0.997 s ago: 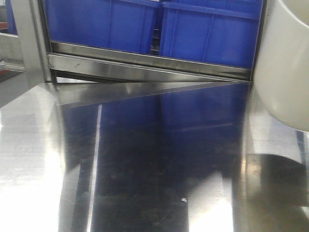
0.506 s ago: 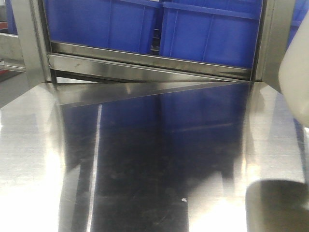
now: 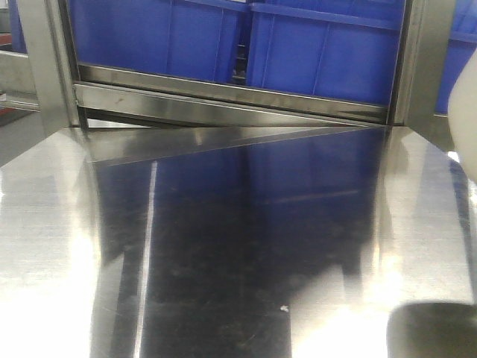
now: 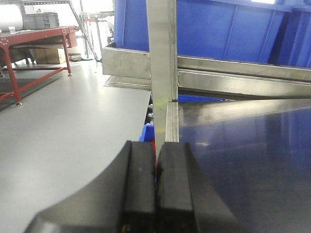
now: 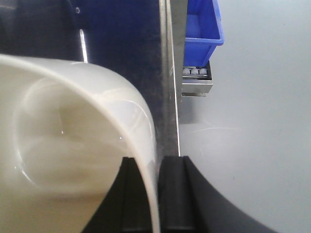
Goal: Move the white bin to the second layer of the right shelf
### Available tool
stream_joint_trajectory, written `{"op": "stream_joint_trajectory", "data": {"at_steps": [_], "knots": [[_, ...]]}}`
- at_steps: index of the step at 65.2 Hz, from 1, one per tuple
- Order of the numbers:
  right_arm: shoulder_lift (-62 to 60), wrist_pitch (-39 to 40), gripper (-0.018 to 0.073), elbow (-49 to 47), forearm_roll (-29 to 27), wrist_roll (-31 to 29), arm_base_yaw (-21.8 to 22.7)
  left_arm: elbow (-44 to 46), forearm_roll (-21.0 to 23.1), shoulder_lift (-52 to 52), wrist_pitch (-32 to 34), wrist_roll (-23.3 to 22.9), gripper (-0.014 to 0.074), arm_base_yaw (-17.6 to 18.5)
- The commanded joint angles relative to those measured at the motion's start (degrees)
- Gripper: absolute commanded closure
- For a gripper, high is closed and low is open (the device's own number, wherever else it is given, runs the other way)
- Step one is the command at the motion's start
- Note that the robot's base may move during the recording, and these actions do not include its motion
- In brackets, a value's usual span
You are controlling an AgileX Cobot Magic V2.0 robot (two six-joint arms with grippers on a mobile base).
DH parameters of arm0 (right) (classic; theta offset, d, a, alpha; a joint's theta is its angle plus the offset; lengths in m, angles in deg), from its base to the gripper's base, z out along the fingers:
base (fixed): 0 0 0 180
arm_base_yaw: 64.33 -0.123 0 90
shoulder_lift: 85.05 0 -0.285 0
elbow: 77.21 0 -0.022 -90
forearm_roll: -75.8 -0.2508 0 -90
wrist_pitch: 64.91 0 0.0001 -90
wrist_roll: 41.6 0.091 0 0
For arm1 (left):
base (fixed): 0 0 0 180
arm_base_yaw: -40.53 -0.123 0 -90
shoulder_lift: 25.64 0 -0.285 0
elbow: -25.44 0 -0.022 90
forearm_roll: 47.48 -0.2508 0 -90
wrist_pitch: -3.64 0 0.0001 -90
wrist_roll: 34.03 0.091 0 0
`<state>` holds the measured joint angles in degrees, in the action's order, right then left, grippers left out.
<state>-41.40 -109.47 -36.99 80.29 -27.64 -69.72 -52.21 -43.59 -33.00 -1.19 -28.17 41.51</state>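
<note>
The right gripper is clamped on the wall of the white bin, one finger inside the mouth and one outside. The bin hangs at the table's right edge. In the front view only a sliver of it shows above the table's right side, and whether it touches the steel cannot be told. Beyond that edge a blue crate sits lower down over white rollers, with grey floor beside it. The left gripper has its fingers pressed together with nothing between them, at the table's left edge, facing a steel post. Behind the table's far edge stand blue crates.
</note>
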Motion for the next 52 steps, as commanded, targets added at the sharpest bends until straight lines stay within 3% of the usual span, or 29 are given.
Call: {"op": "stream_joint_trajectory", "data": {"at_steps": [1, 52], "knots": [[-0.25, 4.68, 0.0511, -1.77, 0.10, 0.12, 0.30, -2.11, 0.35, 0.91, 4.83, -0.15, 0.0512, 0.11], [-0.25, 4.68, 0.0511, -1.77, 0.10, 0.12, 0.30, -2.11, 0.35, 0.91, 4.83, -0.15, 0.0512, 0.11]]}}
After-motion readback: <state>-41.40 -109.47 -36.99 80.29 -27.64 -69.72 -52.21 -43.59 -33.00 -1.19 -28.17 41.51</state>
